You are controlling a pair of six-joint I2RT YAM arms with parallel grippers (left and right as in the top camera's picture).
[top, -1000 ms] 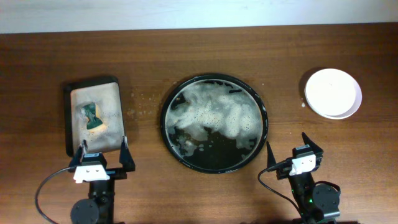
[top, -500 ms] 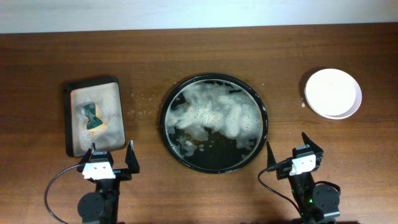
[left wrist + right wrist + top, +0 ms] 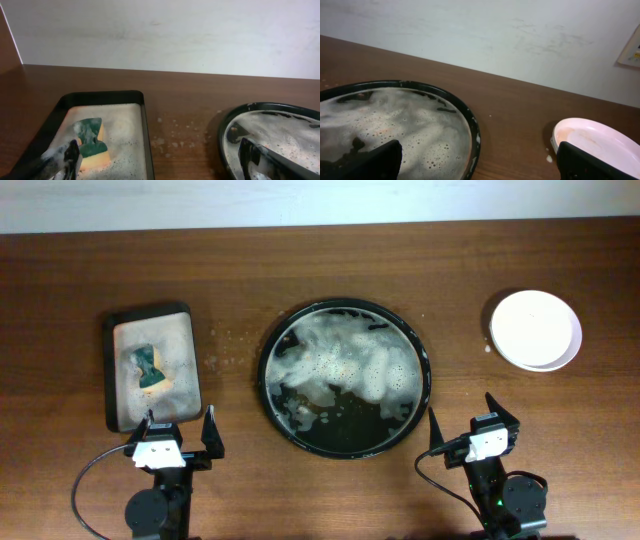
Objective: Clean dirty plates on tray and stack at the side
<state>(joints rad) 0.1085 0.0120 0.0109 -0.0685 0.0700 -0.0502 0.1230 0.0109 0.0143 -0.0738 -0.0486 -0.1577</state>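
Observation:
The round black tray (image 3: pixel 345 430) sits mid-table with white soapy foam over most of its floor; its rim shows in the left wrist view (image 3: pixel 260 107) and the right wrist view (image 3: pixel 468 116). White plates (image 3: pixel 535 330) rest on the table at the far right, off the tray; I cannot tell how many are stacked. The top plate (image 3: pixel 600 140) has a faint orange tint. My left gripper (image 3: pixel 180 420) is open and empty near the front edge, left of the tray. My right gripper (image 3: pixel 463 412) is open and empty, between tray and plates.
A small rectangular dark tray (image 3: pixel 112 370) at the left holds foam and a green-and-yellow sponge (image 3: pixel 148 368), also seen in the left wrist view (image 3: pixel 91 142). Foam specks (image 3: pixel 225 345) dot the wood between the two trays. A white wall runs along the back.
The left gripper shifted slightly right and back toward the front edge, off the small tray's corner, then stayed still. The right arm, tray and plates have not moved.

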